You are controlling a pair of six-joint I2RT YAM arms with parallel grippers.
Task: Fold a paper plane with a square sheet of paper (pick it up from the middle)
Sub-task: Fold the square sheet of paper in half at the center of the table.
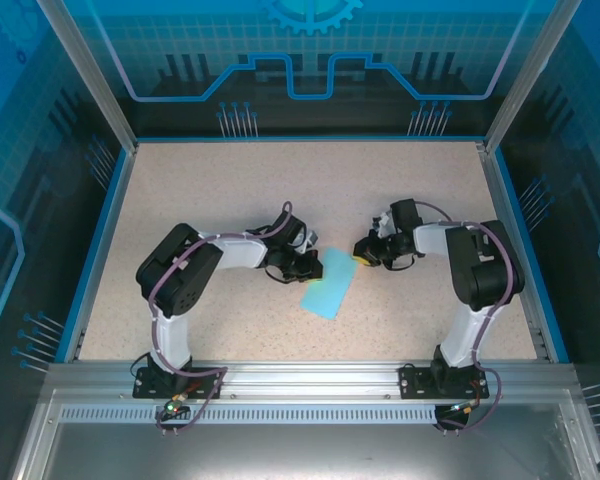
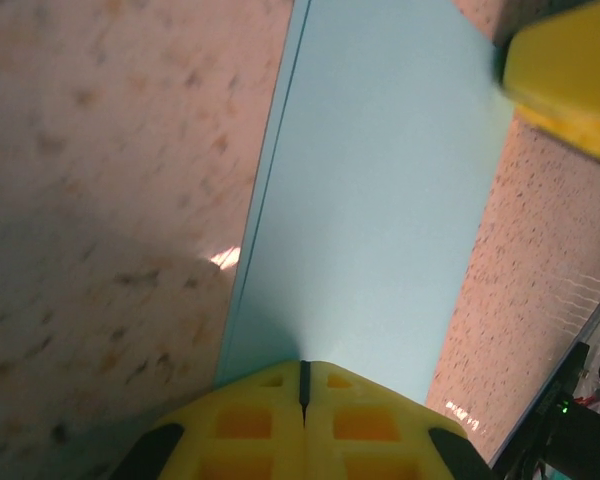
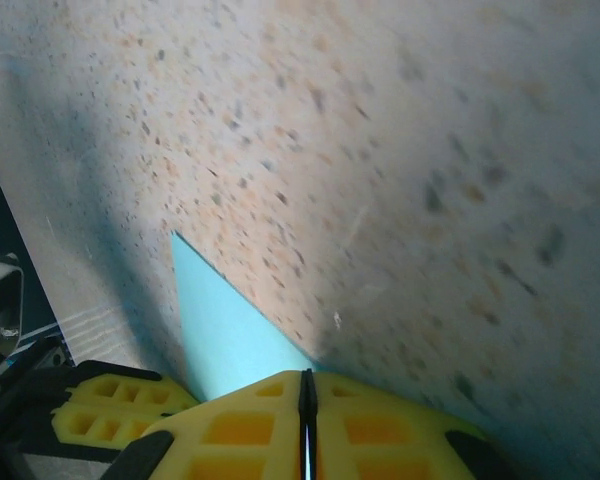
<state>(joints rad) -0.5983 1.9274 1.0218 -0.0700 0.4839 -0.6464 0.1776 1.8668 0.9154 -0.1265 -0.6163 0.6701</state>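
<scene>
With left gripper (image 2: 302, 372) shut and right gripper (image 3: 306, 380) slightly open, tips on the paper (image 1: 329, 283), hold unclear: thin, light, floppy, so pinch edges softly.

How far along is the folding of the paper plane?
Done: the sheet looks folded in half, a narrow rectangle. In hand: left gripper and right gripper, the left shut, the right slightly open, sit at its edges; a grip is unclear. Remaining: nose and wing folds, no dart shape yet.

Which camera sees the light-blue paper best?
The top external view: the thin light-blue paper sheet shows nearly whole. The left wrist view crops it to a close strip; the right wrist view catches just one corner.
</scene>
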